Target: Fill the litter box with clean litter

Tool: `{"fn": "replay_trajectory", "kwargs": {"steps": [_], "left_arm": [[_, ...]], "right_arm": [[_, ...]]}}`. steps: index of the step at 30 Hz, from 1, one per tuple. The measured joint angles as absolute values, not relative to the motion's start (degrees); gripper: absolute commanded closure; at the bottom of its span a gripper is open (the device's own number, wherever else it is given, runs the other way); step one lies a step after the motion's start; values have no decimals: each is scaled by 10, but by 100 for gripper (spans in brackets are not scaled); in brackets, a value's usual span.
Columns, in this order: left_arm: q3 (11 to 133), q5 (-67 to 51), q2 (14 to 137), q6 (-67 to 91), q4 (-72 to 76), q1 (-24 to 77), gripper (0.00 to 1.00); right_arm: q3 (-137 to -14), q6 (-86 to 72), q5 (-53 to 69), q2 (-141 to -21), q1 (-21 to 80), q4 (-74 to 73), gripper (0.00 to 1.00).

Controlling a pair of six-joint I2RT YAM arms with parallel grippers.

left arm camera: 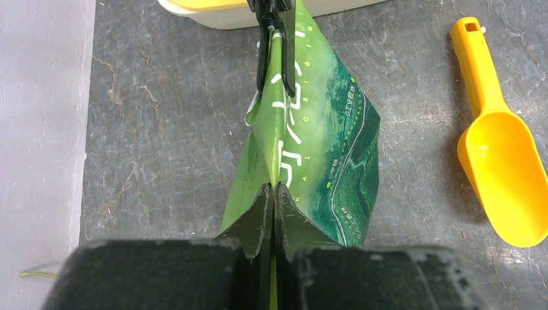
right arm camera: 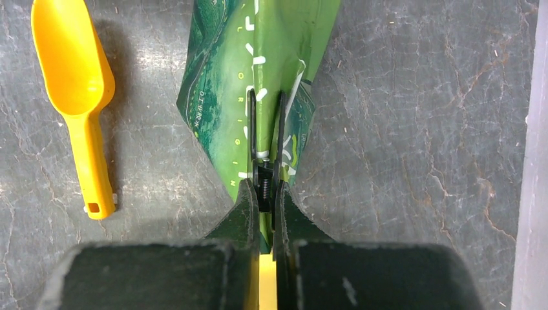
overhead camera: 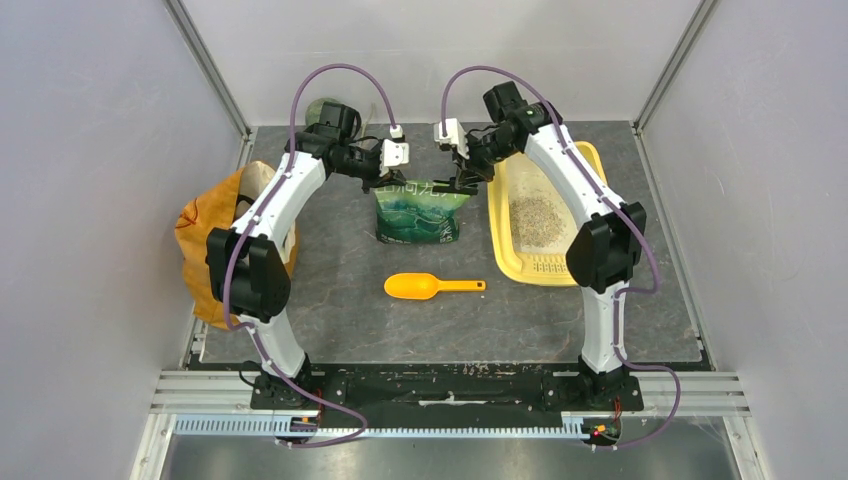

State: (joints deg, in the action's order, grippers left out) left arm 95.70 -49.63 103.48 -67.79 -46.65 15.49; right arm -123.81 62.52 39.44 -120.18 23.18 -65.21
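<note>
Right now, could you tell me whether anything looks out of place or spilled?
Nothing looks spilled. One oddity: a black clip holds the green pouch shut at its top edge; the right gripper clamps that clip, the left gripper the edge's other end.

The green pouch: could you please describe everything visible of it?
The pouch is glossy green film printed with a darker landscape pattern and white lettering. It stands upright on the dark table, behind the scoop and beside the litter box. Its top edge is pinched into a flat seam. The left pincer is shut on one end; at the other a black spring clip sits on it, with the right pincer closed on the clip.
</note>
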Motion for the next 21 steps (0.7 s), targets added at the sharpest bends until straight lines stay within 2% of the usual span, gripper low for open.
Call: {"fn": "replay_trajectory", "kwargs": {"steps": [21], "left_arm": [[957, -496, 1037, -678, -466, 155, 98]], "right_arm": [[-1191, 598, 468, -1201, 210, -601, 100]]}}
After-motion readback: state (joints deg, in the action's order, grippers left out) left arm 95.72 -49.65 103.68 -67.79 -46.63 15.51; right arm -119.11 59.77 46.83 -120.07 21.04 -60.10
